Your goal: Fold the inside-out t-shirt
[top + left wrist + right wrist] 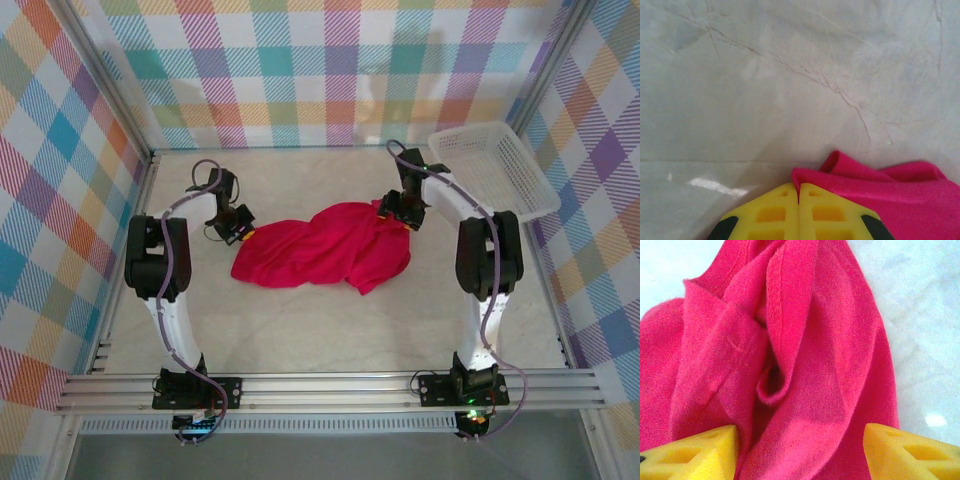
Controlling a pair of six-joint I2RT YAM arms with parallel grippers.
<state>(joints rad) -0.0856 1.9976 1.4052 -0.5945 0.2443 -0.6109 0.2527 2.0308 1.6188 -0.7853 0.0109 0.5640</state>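
T-shirt (320, 250) lies in a crumpled heap mid-table, wider than deep, bunched into ridges, nothing laid flat yet. Folding not begun, by my judgement: it needs spreading first

Left gripper (238, 232) is low at the shirt's left tip, fingers pressed together. From the left wrist the cloth edge touches the tips; whether any cloth is caught between them, cannot tell. Placement suits taking that corner to draw it outward

Right gripper (395, 215) sits over the shirt's far right end, fingers (695, 452) well apart. They straddle a thick hemmed fold, not closed on it. It looks set to pinch that ridge, so the two arms could pull the cloth taut between them

Around: bare marbled table (330, 330), white mesh basket (495, 170) at the far right corner, well apart from the shirt, checked walls (340, 60) on three sides. Nothing on the table blocks either arm. The likely snag is the shirt itself: layers overlap at the right, so a pinch there may take several at once
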